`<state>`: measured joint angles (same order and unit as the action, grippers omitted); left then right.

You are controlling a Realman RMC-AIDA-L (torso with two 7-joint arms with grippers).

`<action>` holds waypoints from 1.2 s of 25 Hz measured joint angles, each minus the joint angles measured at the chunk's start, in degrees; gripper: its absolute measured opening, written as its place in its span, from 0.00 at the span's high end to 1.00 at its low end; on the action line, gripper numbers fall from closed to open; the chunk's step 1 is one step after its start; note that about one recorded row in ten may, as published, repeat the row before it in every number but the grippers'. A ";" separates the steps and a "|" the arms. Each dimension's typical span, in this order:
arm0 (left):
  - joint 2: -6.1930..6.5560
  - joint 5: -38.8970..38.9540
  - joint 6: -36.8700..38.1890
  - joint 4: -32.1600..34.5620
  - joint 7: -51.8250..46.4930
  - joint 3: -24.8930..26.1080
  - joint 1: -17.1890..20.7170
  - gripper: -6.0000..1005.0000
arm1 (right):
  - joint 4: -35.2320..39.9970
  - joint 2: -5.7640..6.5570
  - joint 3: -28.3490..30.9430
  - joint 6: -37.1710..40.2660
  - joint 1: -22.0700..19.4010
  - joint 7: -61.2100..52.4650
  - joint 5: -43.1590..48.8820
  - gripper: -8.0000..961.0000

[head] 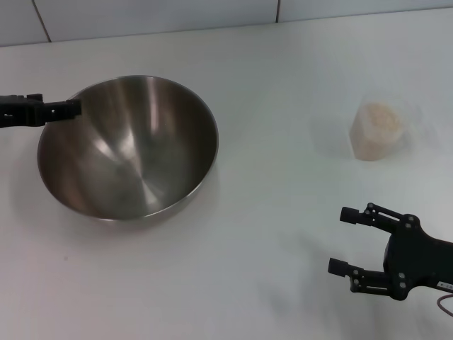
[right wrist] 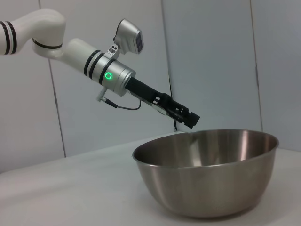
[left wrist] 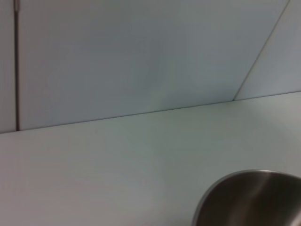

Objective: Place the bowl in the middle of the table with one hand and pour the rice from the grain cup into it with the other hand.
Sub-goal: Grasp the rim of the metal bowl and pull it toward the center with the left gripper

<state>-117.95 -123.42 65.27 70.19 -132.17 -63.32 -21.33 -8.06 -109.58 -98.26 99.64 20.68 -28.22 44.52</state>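
The steel bowl (head: pixel 127 149) stands on the left part of the white table (head: pixel 269 234). My left gripper (head: pixel 71 108) reaches in from the left and is shut on the bowl's far left rim. The right wrist view shows it (right wrist: pixel 188 120) at the bowl's (right wrist: pixel 207 174) far rim. A part of the bowl also shows in the left wrist view (left wrist: pixel 249 200). The clear grain cup (head: pixel 379 131) with rice (head: pixel 381 117) in it stands at the far right. My right gripper (head: pixel 345 241) is open and empty at the front right, well short of the cup.
The tiled white wall (head: pixel 212 14) runs along the table's back edge. Bare tabletop lies between the bowl and the cup.
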 joint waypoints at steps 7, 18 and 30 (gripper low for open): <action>-0.07 -2.15 -0.80 -3.44 1.42 0.25 -1.08 0.19 | -0.03 0.00 0.00 -0.11 0.10 0.01 0.00 0.13; -0.24 -2.04 0.04 -5.30 1.82 -0.73 -1.72 0.20 | 0.05 0.00 0.00 -0.22 0.32 -0.09 0.03 0.13; -0.27 -4.78 -0.47 -7.46 2.52 -0.52 -3.76 0.51 | 0.11 0.00 0.00 -0.72 0.33 -0.14 0.03 0.13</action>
<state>-118.21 -128.20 64.80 62.73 -129.65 -63.84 -25.08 -7.94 -109.59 -98.26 98.92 21.00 -28.36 44.55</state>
